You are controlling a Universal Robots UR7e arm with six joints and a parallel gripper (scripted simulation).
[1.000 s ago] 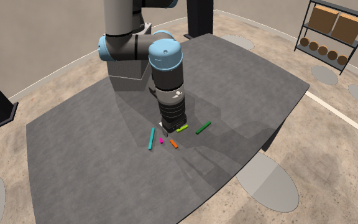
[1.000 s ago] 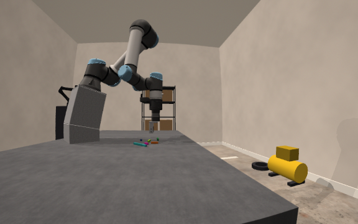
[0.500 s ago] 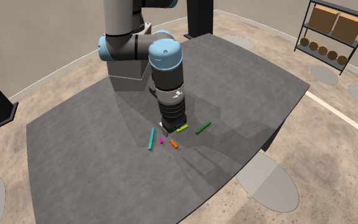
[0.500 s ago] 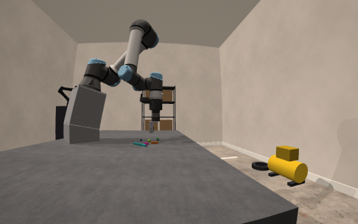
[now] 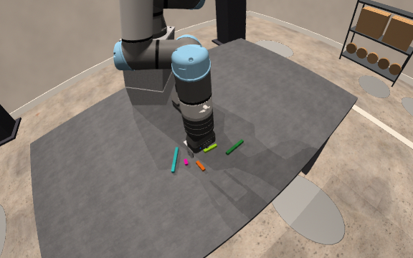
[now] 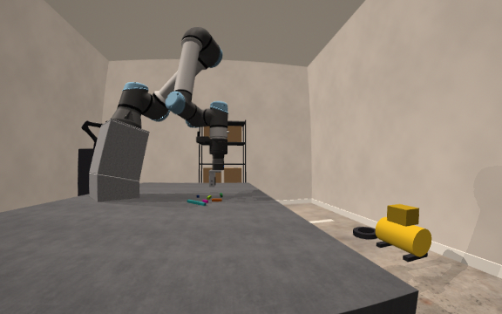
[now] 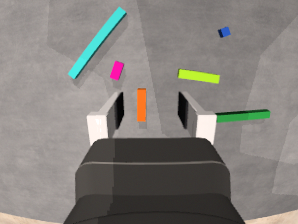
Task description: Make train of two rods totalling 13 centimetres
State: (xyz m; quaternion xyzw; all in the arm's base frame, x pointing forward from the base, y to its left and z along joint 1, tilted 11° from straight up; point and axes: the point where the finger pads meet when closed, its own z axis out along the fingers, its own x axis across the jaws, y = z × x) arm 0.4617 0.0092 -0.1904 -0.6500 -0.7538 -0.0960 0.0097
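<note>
My gripper (image 7: 150, 103) (image 6: 213, 186) is open and empty, above the table. In the wrist view an orange rod (image 7: 142, 105) (image 5: 200, 165) (image 6: 217, 200) shows between the fingers, below them. A lime rod (image 7: 199, 76) (image 5: 210, 147) (image 6: 209, 197) and a green rod (image 7: 244, 116) (image 5: 234, 147) (image 6: 221, 195) lie apart to the right in the wrist view; a fingertip covers the green rod's near end there. A turquoise rod (image 7: 97, 43) (image 5: 175, 159) (image 6: 196, 202) and a magenta rod (image 7: 117, 70) (image 5: 186, 162) (image 6: 205, 201) lie apart to the left. No rods touch.
A small blue rod (image 7: 224, 32) (image 6: 198, 196) lies at the upper right of the wrist view, hidden in the top view. The grey table (image 5: 95, 201) (image 6: 146, 257) carries all the rods. Its edge runs along the right in the top view.
</note>
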